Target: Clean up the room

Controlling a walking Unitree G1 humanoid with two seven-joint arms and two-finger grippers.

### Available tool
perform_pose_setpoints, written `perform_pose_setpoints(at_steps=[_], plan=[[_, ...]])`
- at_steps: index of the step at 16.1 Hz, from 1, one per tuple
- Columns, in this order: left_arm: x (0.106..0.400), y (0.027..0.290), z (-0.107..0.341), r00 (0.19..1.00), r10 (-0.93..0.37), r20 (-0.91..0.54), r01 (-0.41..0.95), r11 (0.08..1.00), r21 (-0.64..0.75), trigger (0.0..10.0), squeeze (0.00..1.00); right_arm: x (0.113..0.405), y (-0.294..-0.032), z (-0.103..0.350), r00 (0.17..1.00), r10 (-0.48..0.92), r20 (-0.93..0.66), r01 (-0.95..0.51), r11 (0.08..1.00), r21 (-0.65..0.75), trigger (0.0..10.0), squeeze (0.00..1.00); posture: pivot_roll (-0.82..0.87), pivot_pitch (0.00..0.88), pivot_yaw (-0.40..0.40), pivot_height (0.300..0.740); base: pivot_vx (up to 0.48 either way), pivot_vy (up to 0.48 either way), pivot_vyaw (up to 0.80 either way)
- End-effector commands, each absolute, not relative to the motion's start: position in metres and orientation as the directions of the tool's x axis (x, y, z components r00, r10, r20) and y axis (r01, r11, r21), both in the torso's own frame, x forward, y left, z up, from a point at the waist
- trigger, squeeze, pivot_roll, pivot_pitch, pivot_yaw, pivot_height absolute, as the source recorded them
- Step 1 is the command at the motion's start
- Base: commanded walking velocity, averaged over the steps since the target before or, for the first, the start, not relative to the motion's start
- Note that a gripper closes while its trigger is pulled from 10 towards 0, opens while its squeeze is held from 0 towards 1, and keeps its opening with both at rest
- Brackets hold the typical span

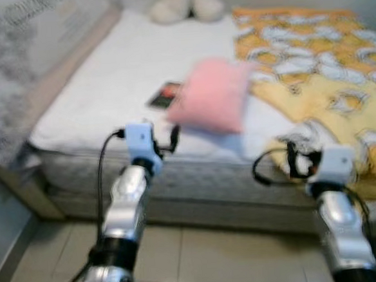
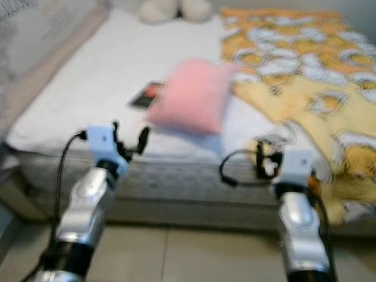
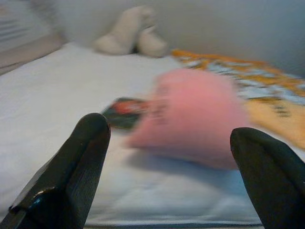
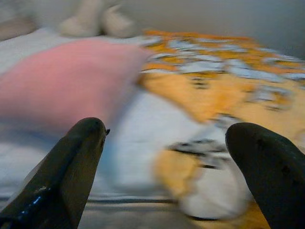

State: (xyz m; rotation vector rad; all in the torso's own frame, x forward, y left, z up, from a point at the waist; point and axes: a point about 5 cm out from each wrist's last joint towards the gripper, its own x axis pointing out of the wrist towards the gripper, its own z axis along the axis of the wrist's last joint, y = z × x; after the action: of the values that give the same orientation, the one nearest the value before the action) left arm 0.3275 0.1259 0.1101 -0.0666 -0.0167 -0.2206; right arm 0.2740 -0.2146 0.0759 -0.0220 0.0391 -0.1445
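Note:
A pink pillow (image 1: 212, 95) lies on the white mattress (image 1: 112, 75), with a small dark book-like thing (image 1: 165, 95) partly under its left edge. A yellow and orange blanket (image 1: 319, 74) covers the bed's right side and hangs over the front edge. A pale plush toy (image 1: 185, 4) sits at the bed's far end. My left gripper (image 1: 147, 133) is open at the front edge of the bed, facing the pillow (image 3: 190, 117). My right gripper (image 1: 303, 159) is open too, near the hanging blanket (image 4: 209, 90). All views are blurred.
The bed frame's wooden side (image 1: 54, 73) runs along the left, with a grey rug or cover (image 1: 1, 96) beyond it. Pale floor tiles (image 1: 209, 256) lie between me and the bed. A wall (image 3: 214, 24) stands behind the bed.

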Motion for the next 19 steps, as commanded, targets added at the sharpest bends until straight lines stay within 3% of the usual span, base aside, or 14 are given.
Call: perform_pose_setpoints(at_steps=[1, 6, 10, 13, 19], plan=[[0.328, 0.127, 0.108, 0.978, -0.207, 0.011, 0.208, 0.976, -0.068, 10.0, 0.0, 0.278, -0.215, 0.081, 0.99, -0.139, -0.016, 0.138, 0.99, -0.021, 10.0, 0.0, 0.05, 0.0, -0.033, 0.74, 0.349, 0.33, 0.0], [0.329, 0.126, 0.108, 0.976, -0.217, 0.008, 0.217, 0.976, -0.03, 10.0, 0.0, 0.278, -0.214, 0.081, 0.991, -0.131, -0.021, 0.13, 0.991, -0.023, 10.0, 0.0, 0.05, 0.0, -0.032, 0.74, 0.416, 0.175, 0.0], [0.328, 0.122, 0.108, 0.974, -0.225, 0.016, 0.225, 0.974, -0.021, 10.0, 0.0, 0.28, -0.214, 0.081, 0.993, -0.12, -0.016, 0.12, 0.992, -0.033, 10.0, 0.0, 0.05, 0.0, -0.032, 0.74, 0.48, 0.0, -0.6], [0.329, 0.117, 0.108, 0.973, -0.232, 0.009, 0.232, 0.973, 0.003, 10.0, 0.0, 0.28, -0.214, 0.082, 0.993, -0.116, -0.015, 0.115, 0.993, -0.038, 10.0, 0.0, 0.05, 0.0, -0.034, 0.74, 0.0, 0.0, 0.0], [0.329, 0.115, 0.108, 0.975, -0.223, 0.016, 0.224, 0.975, -0.009, 10.0, 0.0, 0.279, -0.213, 0.084, 0.994, -0.106, -0.009, 0.105, 0.994, -0.042, 10.0, 0.0, 0.04, 0.0, -0.037, 0.74, 0.313, -0.359, 0.0]])
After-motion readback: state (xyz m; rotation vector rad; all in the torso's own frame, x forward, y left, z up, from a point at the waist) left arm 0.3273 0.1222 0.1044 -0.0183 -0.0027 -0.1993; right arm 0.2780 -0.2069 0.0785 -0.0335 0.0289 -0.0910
